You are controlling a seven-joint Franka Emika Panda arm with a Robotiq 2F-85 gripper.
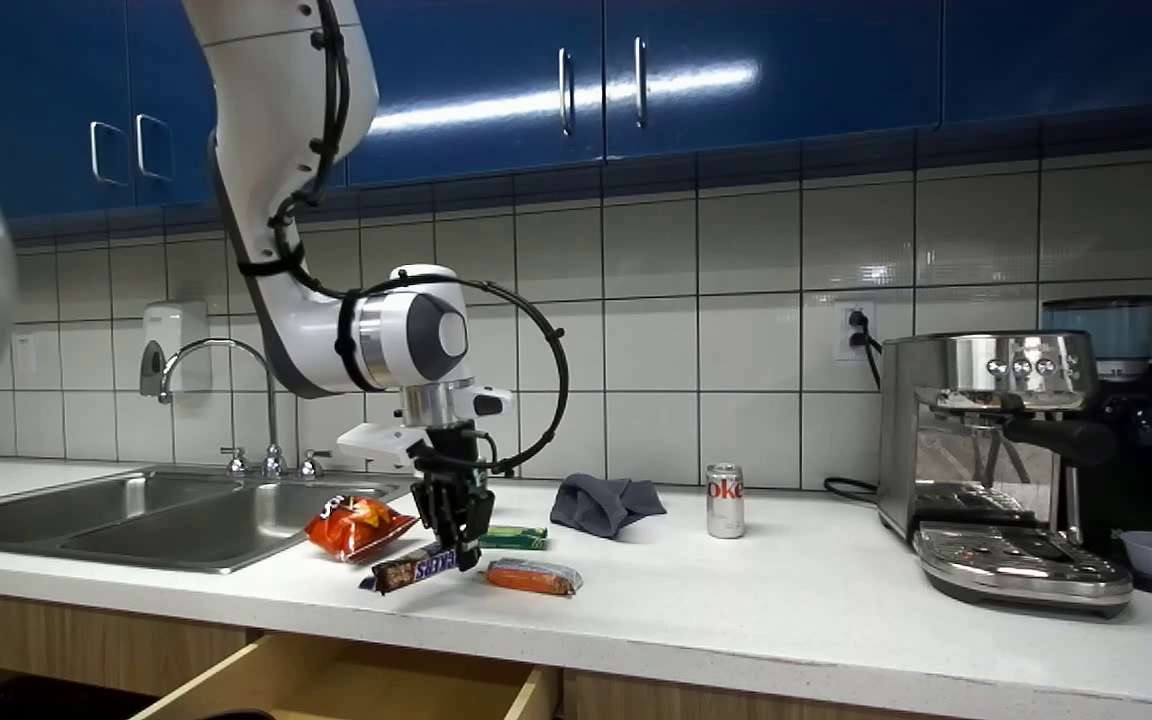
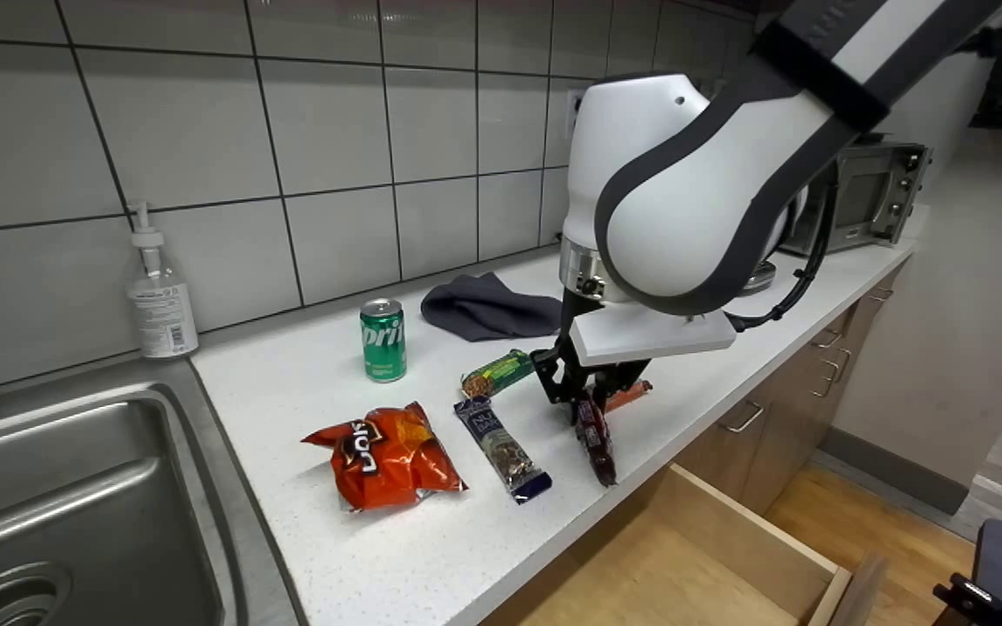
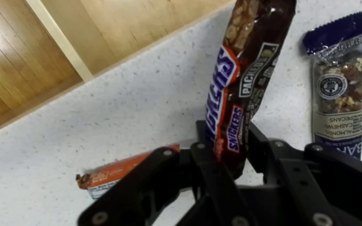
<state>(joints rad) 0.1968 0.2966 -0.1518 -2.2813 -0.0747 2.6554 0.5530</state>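
My pincer (image 3: 228, 138) grasps the Snickers bar (image 3: 244, 81) near one end, over the counter (image 1: 736, 620); I'd best move smoothly, holding its long free end clear of the nut bar (image 3: 341, 91) nearby.

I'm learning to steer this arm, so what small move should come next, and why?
Probably a slight lift straight up. The fingers pinch the candy bar near one end, and the nut bar and orange-wrapped bar lie close by on the counter, so moving sideways first might brush them.
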